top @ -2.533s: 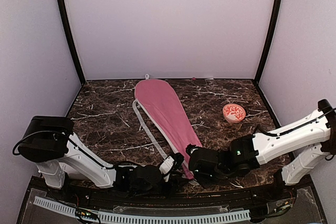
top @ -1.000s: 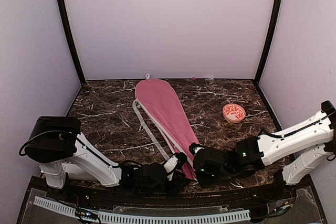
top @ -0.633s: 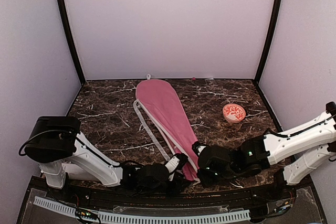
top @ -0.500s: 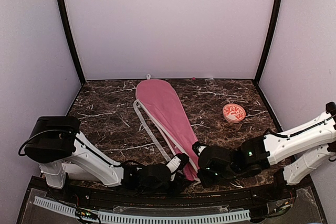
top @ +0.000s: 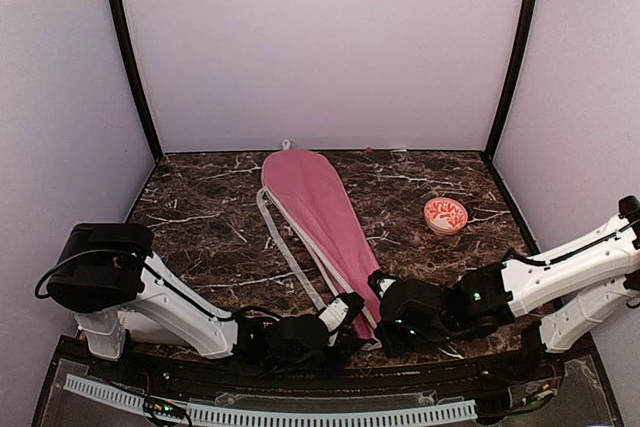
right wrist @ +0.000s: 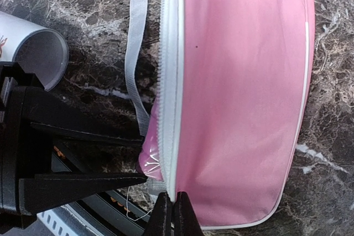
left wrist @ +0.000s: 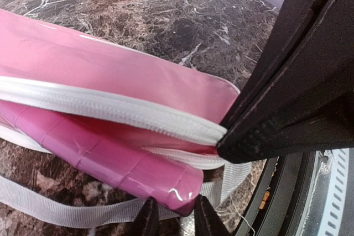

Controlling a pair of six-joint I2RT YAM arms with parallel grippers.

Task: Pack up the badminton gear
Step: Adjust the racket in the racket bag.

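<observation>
Lab booth: plain walls (top: 320,47), marble-print tabletop (top: 200,227).

Pink bag on veined dark marble
The long pink fabric racket-shaped bag (top: 315,222) has a white zip band (left wrist: 110,109) and a pale grey webbing strap (right wrist: 138,26); the dark brown marble table (top: 200,217) carries white veins; the round white tube (top: 445,214) shows a red-orange leafy print on top
</observation>
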